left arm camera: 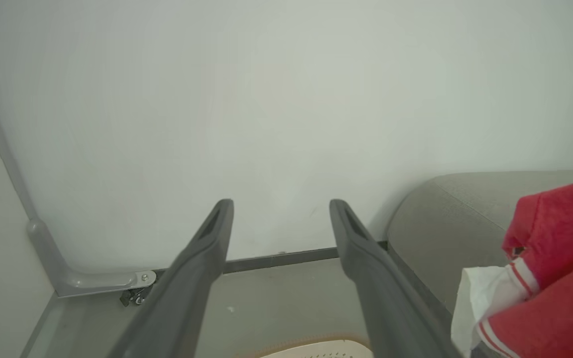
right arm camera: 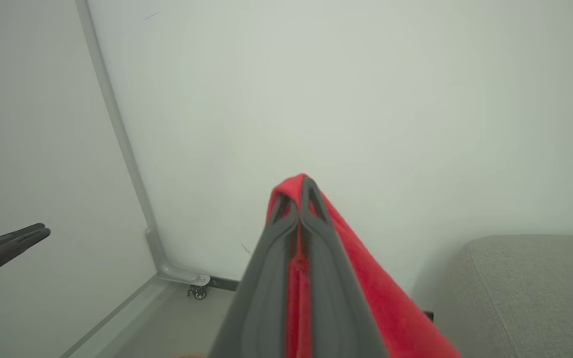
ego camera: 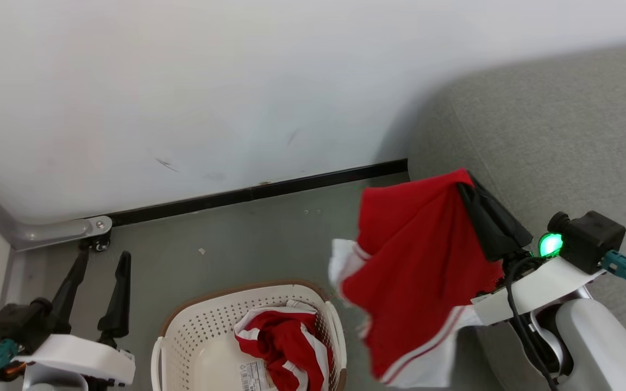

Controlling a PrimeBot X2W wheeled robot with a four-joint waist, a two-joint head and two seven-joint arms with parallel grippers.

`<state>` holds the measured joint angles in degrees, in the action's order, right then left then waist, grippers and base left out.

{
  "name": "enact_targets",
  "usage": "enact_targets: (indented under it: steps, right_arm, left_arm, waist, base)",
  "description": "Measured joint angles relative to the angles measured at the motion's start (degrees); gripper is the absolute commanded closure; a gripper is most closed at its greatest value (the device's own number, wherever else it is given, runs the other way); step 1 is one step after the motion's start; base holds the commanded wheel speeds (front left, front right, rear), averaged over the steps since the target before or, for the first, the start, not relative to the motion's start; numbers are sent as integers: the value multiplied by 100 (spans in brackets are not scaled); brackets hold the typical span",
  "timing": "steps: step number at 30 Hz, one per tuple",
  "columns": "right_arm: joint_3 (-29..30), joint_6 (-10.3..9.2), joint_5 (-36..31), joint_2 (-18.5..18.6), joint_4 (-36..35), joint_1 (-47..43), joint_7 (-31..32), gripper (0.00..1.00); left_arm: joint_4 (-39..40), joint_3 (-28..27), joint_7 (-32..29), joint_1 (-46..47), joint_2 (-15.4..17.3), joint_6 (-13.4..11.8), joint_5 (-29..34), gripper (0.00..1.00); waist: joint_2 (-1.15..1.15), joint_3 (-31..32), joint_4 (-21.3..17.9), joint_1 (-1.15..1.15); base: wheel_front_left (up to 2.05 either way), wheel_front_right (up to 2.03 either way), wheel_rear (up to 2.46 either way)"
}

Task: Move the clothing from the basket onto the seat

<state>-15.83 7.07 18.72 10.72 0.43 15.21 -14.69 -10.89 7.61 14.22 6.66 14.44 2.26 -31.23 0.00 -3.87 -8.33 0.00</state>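
A red garment [ego camera: 421, 271] with white striped trim hangs in the air from my right gripper [ego camera: 468, 184], which is shut on its top fold beside the grey seat [ego camera: 563, 136]. The right wrist view shows the closed gripper [right arm camera: 297, 191] with the red cloth [right arm camera: 366, 288] pinched between the fingers. A second red and white garment [ego camera: 283, 342] lies crumpled in the cream basket [ego camera: 193, 336] on the floor. My left gripper [ego camera: 104, 260] stands open to the left of the basket, with nothing between its fingers [left arm camera: 217, 223]. The hanging garment [left arm camera: 555, 263] also appears at the right of the left wrist view.
A white wall [ego camera: 210, 81] with a black skirting strip [ego camera: 258, 193] runs behind the basket. A grey metal bracket with a small caster [ego camera: 93, 233] sits at the left corner. Grey floor [ego camera: 248, 244] lies between wall and basket.
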Motion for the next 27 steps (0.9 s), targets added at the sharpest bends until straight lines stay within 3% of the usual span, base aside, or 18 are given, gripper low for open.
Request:
enact_targets:
  steps: [15,27]
  right_arm:
    - [705,0,-323,-97,-524,-395,0,100]
    - [761,0,-436,-196,-716,-531,0,100]
  left_arm:
    - [-102,227,5,380,-16,194,119,0]
    - [-146,220,7,392,-2,196,162,0]
  waist:
    - [0,-84,-628,0]
    - [0,-131,-1145,0]
  base:
    - [0,0,0]
    - [0,0,0]
